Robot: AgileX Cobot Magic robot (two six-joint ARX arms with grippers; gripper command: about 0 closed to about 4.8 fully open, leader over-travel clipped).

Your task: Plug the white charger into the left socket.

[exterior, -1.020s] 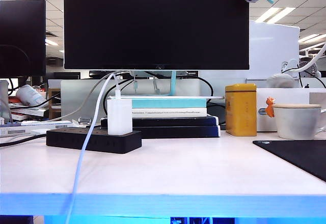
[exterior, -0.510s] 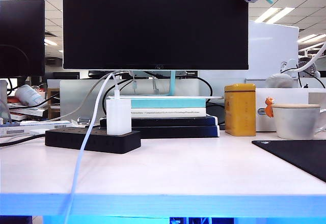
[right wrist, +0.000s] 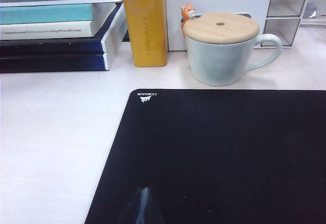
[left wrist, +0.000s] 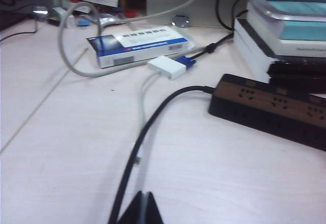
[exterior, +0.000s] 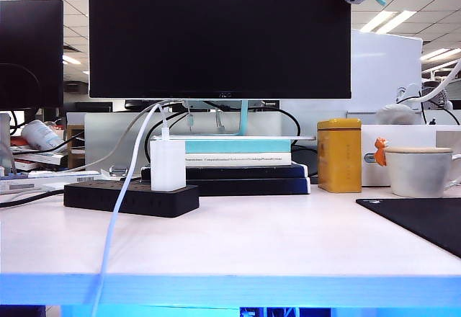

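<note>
The white charger stands upright on the black power strip, toward its right end in the exterior view. Its thin white cable runs up from its top and falls over the table's front edge. The left wrist view shows the strip's other end, where the socket openings are bare; the charger is outside that view. My left gripper is shut and empty, low over the table beside the strip's black cord. My right gripper is shut and empty above the black mouse mat. Neither gripper appears in the exterior view.
Stacked books lie behind the strip under a large monitor. To the right stand a yellow tin and a lidded white mug. A blue-and-white box, a white adapter and loose cables lie at the left.
</note>
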